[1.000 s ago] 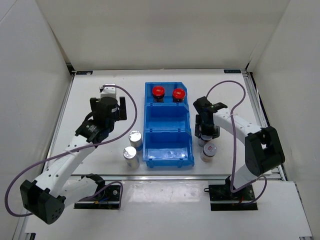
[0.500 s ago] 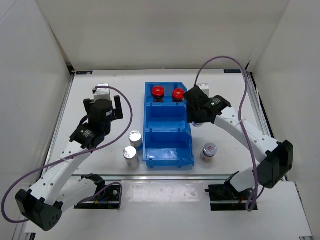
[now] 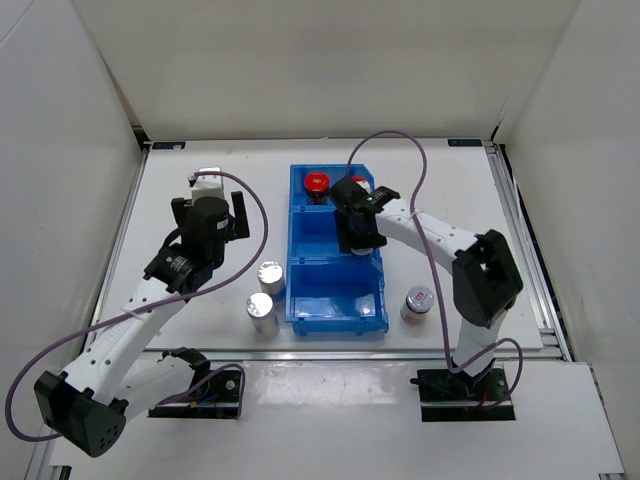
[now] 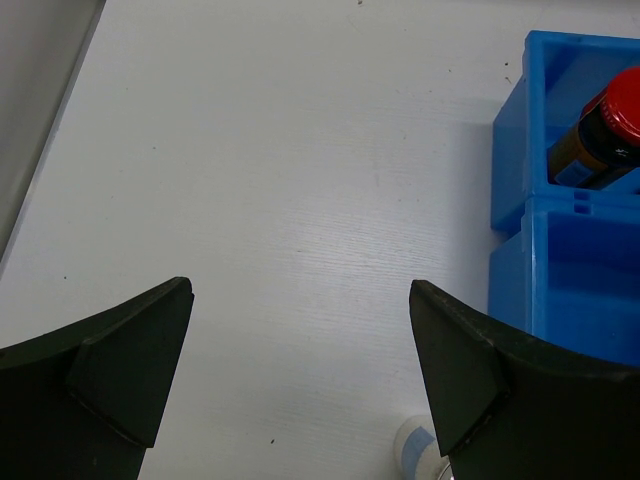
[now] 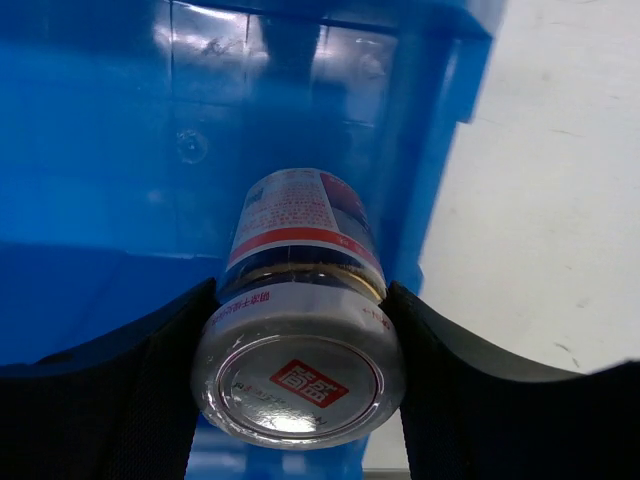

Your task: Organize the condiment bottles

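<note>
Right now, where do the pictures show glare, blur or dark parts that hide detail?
Right wrist view: the grey-lidded jar is sharp, with glare on its lid; the blue bin behind looks soft, the right fingers nearly black. Left wrist view: the table is evenly lit, the left fingers dark and featureless. Top view: soft light, faint shadows.

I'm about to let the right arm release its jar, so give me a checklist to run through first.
1. Grip: right gripper shut on the grey-lidded jar: ok.
2. Jar lid-up between the fingers: ok.
3. Jar within the middle compartment of the blue bin, near its right wall: ok.
4. Jar base resting on the compartment floor: cannot tell.
5. Visible compartment floor free of other jars: ok.
6. The left gripper open over the table, away from the bin: ok.
</note>
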Controlling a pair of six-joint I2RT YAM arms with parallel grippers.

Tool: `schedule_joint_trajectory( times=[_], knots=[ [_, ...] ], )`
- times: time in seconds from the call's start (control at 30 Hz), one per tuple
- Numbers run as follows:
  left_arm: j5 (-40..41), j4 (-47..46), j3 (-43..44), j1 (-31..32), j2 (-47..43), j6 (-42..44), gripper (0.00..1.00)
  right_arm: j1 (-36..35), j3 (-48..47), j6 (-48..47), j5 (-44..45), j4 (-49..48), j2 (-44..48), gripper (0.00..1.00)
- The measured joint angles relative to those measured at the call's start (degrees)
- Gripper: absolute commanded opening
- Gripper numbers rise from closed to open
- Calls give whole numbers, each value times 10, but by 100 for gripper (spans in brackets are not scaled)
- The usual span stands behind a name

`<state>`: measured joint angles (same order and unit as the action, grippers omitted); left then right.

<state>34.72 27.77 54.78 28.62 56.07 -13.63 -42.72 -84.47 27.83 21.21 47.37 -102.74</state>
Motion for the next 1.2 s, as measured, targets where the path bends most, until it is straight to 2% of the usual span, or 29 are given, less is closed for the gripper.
schedule_joint_trajectory(
  times=[0.03,0.07,0.1,0.17,0.2,0.37,0.53,0.67,0.77,0.9,1.03,1.13,1.17,1.2],
  knots=[
    [0,0,0,0,0,0,100,4,0,0,-12,-6,-14,29],
    [0,0,0,0,0,0,100,9,1,0,-23,-11,-24,40],
    [0,0,0,0,0,0,100,14,3,0,-35,-18,-30,64],
    [0,0,0,0,0,-2,100,20,6,0,-47,-26,-34,92],
    [0,0,0,0,0,-2,100,23,7,2,-49,-28,-32,100],
    [-1,0,0,0,0,-3,100,25,3,-4,-21,-21,13,100],
    [-7,0,0,0,0,-4,100,33,-8,4,44,21,125,100],
    [-10,0,0,0,-5,-4,100,96,80,30,13,26,282,100],
    [-12,0,0,0,-15,-6,100,152,181,60,-32,43,360,100],
    [-16,0,0,0,-19,-8,100,159,296,99,-89,56,355,100],
    [-22,0,0,0,-19,-8,100,159,350,130,-115,66,322,100],
    [-23,0,0,0,-19,-8,100,166,364,144,-124,57,317,90],
    [-23,0,0,0,-19,-8,100,169,370,149,-127,52,316,75],
    [-23,0,0,0,-19,-8,100,172,372,150,-128,48,315,70]
  ],
)
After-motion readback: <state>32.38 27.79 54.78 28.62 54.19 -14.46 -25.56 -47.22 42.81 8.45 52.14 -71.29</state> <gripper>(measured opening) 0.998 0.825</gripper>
